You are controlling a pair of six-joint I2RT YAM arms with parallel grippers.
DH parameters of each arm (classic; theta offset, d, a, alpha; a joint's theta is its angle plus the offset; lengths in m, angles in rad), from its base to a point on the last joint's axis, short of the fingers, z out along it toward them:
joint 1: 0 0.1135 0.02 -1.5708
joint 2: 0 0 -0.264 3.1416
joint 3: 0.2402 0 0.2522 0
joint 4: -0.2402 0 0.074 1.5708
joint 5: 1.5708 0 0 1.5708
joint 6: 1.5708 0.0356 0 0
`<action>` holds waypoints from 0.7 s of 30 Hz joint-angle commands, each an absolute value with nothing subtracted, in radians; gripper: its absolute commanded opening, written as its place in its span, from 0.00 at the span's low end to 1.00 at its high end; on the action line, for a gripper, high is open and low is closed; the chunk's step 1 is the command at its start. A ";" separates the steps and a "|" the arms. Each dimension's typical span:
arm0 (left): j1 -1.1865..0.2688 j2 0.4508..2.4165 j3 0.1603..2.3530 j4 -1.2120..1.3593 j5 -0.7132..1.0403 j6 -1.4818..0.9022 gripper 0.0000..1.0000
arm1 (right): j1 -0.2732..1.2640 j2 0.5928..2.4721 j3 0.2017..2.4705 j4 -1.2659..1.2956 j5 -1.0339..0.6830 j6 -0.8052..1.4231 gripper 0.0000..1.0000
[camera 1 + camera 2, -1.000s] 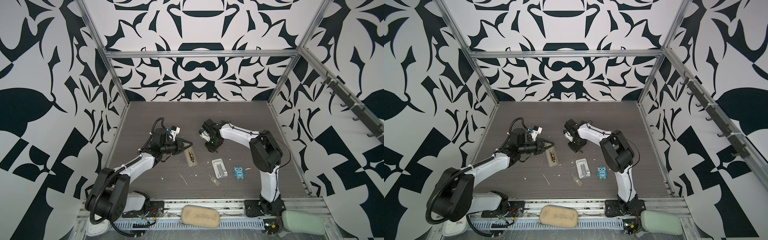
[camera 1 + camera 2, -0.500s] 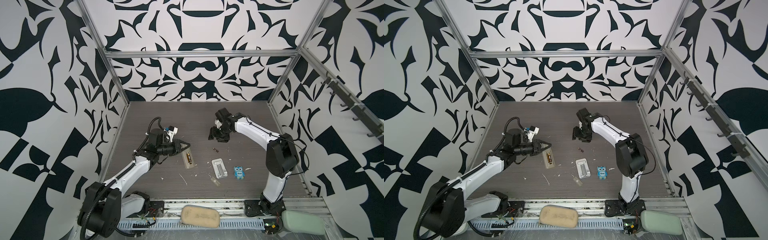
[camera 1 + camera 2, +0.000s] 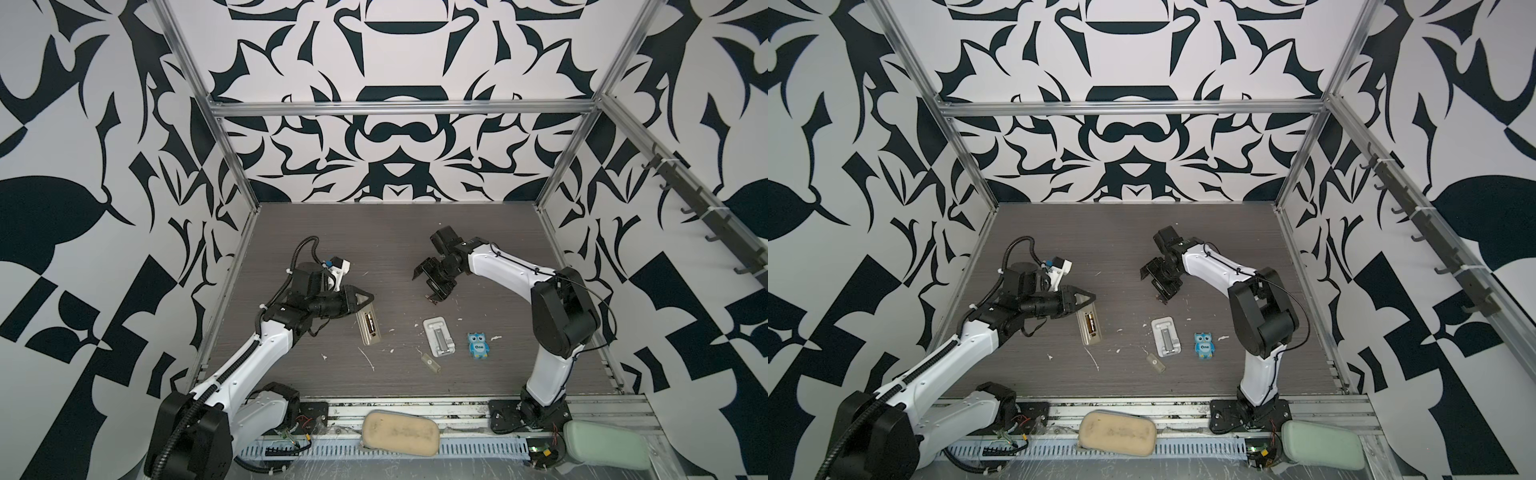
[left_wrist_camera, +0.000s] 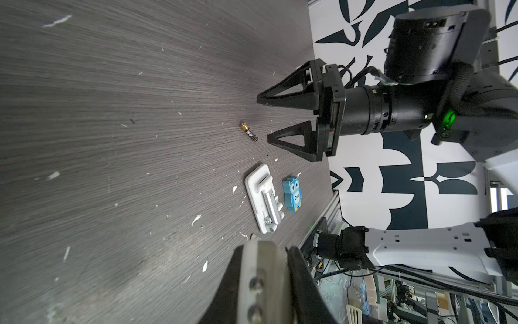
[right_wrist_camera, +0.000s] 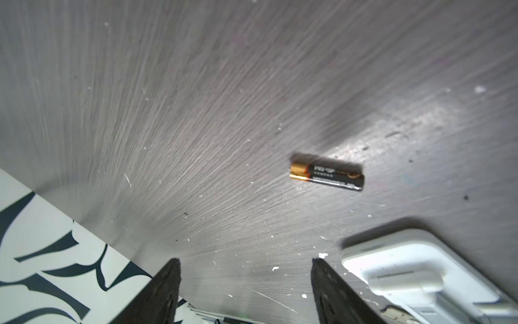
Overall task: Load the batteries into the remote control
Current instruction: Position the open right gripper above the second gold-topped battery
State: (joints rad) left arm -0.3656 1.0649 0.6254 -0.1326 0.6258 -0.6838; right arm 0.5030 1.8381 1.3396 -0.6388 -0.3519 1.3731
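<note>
While one battery (image 3: pixel 368 325) appears already seated in the bay, this entry stands at the fetching of the second.

Item 1, remote control (image 3: pixel 371 337): is held back-up above the tabletop (image 3: pixel 374 232), left of centre in both top views. The left gripper (image 3: pixel 362 297) is closed on its far end, apparently steadying it.

Item 2, loose battery (image 5: pixel 326 175): lies flat on the tabletop, well apart from the remote control and just ahead of the right gripper (image 4: pixel 263 118). That gripper's jaws stand wide and empty, not touching the battery.

Step in hand, as judged: pick-up of item 2. The next move calls for lowering until the jaws straddle the cylinder across its narrow width. They should then close gently, since it will likely roll, and carry it to the bay with the gold end turned correctly.

Sundries: white ribbed stand (image 3: pixel 438 337); blue owl figure (image 3: pixel 478 345) just beside it.

Writing: "One" on the owl's belly, legible. Pale print on the loose battery's black jacket, too blurred to read.
</note>
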 commanded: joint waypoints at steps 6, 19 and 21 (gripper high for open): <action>-0.363 1.077 0.684 -0.166 0.612 -0.635 0.00 | 0.510 1.880 1.360 -0.649 -0.344 1.457 0.74; -0.363 1.099 0.703 -0.182 0.598 -0.609 0.00 | 0.487 1.935 1.347 -0.647 -0.311 1.449 0.66; -0.363 1.108 0.707 -0.186 0.602 -0.603 0.00 | 0.481 1.931 1.334 -0.644 -0.307 1.452 0.66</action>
